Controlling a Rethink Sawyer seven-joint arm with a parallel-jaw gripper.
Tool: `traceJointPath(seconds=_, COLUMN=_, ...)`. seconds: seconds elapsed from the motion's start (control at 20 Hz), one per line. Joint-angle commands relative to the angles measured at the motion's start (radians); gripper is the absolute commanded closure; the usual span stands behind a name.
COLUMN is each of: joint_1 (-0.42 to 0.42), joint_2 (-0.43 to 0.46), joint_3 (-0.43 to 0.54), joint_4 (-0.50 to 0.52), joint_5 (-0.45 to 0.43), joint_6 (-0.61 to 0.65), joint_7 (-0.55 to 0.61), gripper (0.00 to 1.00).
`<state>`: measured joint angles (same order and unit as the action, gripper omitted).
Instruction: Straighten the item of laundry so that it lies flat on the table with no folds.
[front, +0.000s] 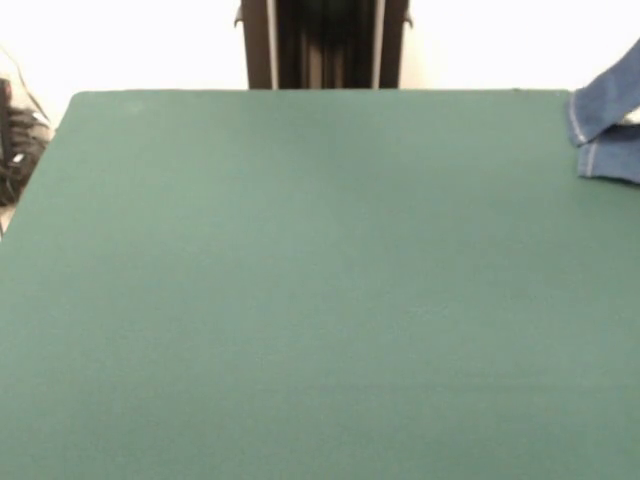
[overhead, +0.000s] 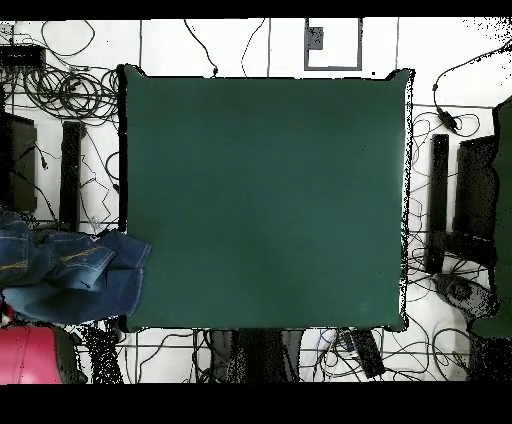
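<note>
Overhead view: jeans bunched at the frame's lower left, mostly off the tabletop, only a corner overlapping its edge.
Front view: denim at the right edge, upper part.
Gripper: mine shows in neither view, so its state is unknown.
Direction: cannot judge which way the jeans lie from it.

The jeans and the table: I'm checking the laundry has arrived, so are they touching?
Touching. In the overhead view the jeans overlap the table's left edge; in the front view their hems lie on the green cloth at the right.
</note>
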<state>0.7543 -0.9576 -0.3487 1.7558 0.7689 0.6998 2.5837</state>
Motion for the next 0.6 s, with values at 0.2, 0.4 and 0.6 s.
traceJointPath(seconds=0.2, joint_1=0.052, joint_2=0.081, joint_3=0.111, joint_4=-0.119, joint_5=0.059, joint_6=-0.024, joint_7=0.431, gripper=1.00)
traceJointPath(seconds=0.4, joint_1=0.057, joint_2=0.096, joint_3=0.114, joint_4=-0.145, joint_5=0.054, joint_6=-0.020, joint_7=0.465, gripper=1.00)
traceJointPath(seconds=0.6, joint_1=0.041, joint_2=0.091, joint_3=0.143, joint_4=-0.111, joint_5=0.071, joint_6=-0.064, joint_7=0.414, gripper=1.00)
